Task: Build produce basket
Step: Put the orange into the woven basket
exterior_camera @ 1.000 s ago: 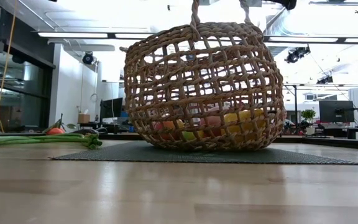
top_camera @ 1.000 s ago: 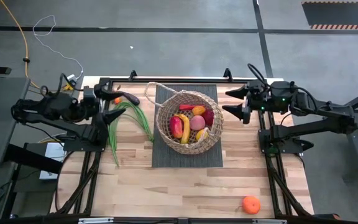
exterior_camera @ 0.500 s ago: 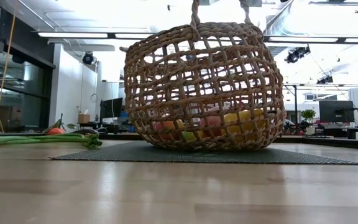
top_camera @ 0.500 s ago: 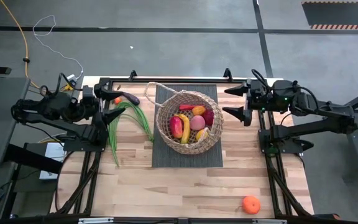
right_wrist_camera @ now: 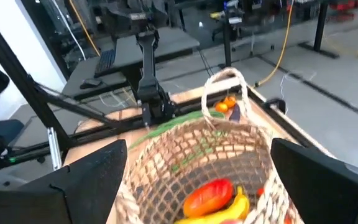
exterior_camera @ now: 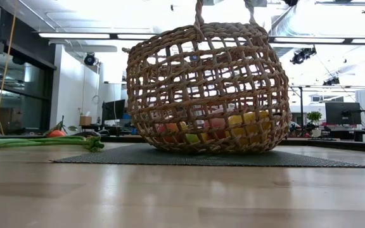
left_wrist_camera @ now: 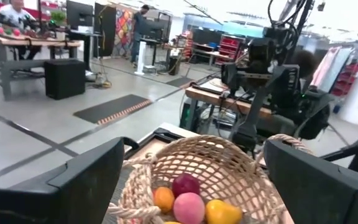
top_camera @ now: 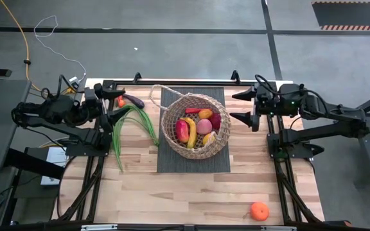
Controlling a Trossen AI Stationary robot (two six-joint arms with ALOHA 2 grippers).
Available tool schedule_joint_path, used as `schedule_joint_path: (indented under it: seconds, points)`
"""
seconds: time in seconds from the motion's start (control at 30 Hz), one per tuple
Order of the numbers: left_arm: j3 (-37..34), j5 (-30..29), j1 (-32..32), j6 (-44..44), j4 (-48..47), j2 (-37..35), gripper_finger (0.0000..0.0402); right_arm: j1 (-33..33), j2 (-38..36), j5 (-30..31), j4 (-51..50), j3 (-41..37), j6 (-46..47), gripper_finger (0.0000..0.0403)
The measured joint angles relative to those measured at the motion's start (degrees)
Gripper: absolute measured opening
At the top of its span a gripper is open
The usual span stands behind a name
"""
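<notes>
While the basket [top_camera: 194, 126] sits mid-table on a dark mat [top_camera: 172, 163], it already holds a banana [top_camera: 191, 131], red pepper [top_camera: 182, 130], pink fruit [top_camera: 203, 126] and more. Weave looks light, somewhat floppy; best hold is probably the loop handles or rim, not the open sides. Left of it, green bean stalks [top_camera: 124, 125] lie on the wood, limp and long, so grab mid-bundle; an eggplant [top_camera: 133, 101] and a small orange piece [top_camera: 121, 102] lie just beyond them. An orange [top_camera: 259, 210] sits well apart at the near right, round, likely to roll. Left gripper [top_camera: 114, 106] hovers wide open and empty over the stalks' far end; right gripper [top_camera: 241, 106] waits right of the basket, wide open, empty.
</notes>
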Motion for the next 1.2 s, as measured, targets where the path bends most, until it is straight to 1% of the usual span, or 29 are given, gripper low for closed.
schedule_joint_path:
  seconds: [0.13, 0.27, 0.37, 0.47, 0.5, 0.57, 0.63, 0.73, 0.87, 0.93, 1.0, 1.1, 1.2]
  points:
    - [0.00, 1.16, 0.00, -2.37, -0.74, -0.02, 0.0374, 0.01, 0.45, -1.95, -5.77, 1.56, 6.13, 0.0388]
    - [0.00, 3.03, 0.00, -4.40, -2.15, -0.01, 0.0374, 2.07, 4.50, -6.21, -20.65, 5.13, 15.06, 0.0388]
    - [0.00, 4.53, 0.00, -5.75, -2.14, -0.02, 0.0374, 6.61, 9.47, -11.98, -32.70, 9.23, 24.14, 0.0388]
    - [0.00, 6.42, 0.00, -5.95, -2.17, -0.02, 0.0374, 13.28, 13.74, -16.25, -43.49, 13.01, 33.55, 0.0388]
    - [0.00, 6.88, 0.00, -5.82, -2.17, -0.12, 0.0374, 15.87, 15.23, -16.94, -47.35, 13.43, 38.57, 0.0388]
    - [0.02, 7.05, 0.00, -6.14, -2.16, -0.17, 0.0374, 21.14, 17.96, -18.15, -50.65, 13.67, 50.46, 0.0388]
    - [0.02, 6.55, 0.00, -6.12, -2.15, -0.17, 0.0374, 26.66, 20.19, -19.94, -50.43, 13.49, 63.02, 0.0388]
    - [0.02, 6.49, 0.00, -6.12, -2.17, -0.15, 0.0374, 35.55, 25.04, -20.67, -45.88, 12.94, 80.46, 0.0388]
    - [0.02, 9.16, 0.00, -6.12, -2.17, -0.14, 0.0374, 44.74, 32.53, -21.99, -35.97, 12.93, 97.61, 0.0388]
    - [0.02, 10.35, 0.00, -6.12, -2.15, -0.14, 0.0374, 47.76, 36.55, -25.20, -32.42, 12.93, 102.94, 0.0388]
    - [0.02, 11.00, -0.01, -6.11, -2.15, -0.15, 0.0374, 50.39, 40.19, -27.40, -31.42, 12.93, 107.94, 0.0388]
    - [0.02, 11.21, 0.00, -6.12, -2.15, -0.15, 0.0374, 53.05, 45.34, -27.38, -30.74, 12.93, 112.64, 0.0388]
    - [0.02, 11.21, 0.00, -6.12, -1.93, -0.15, 0.0374, 54.33, 49.42, -27.27, -31.63, 12.93, 113.15, 0.0388]
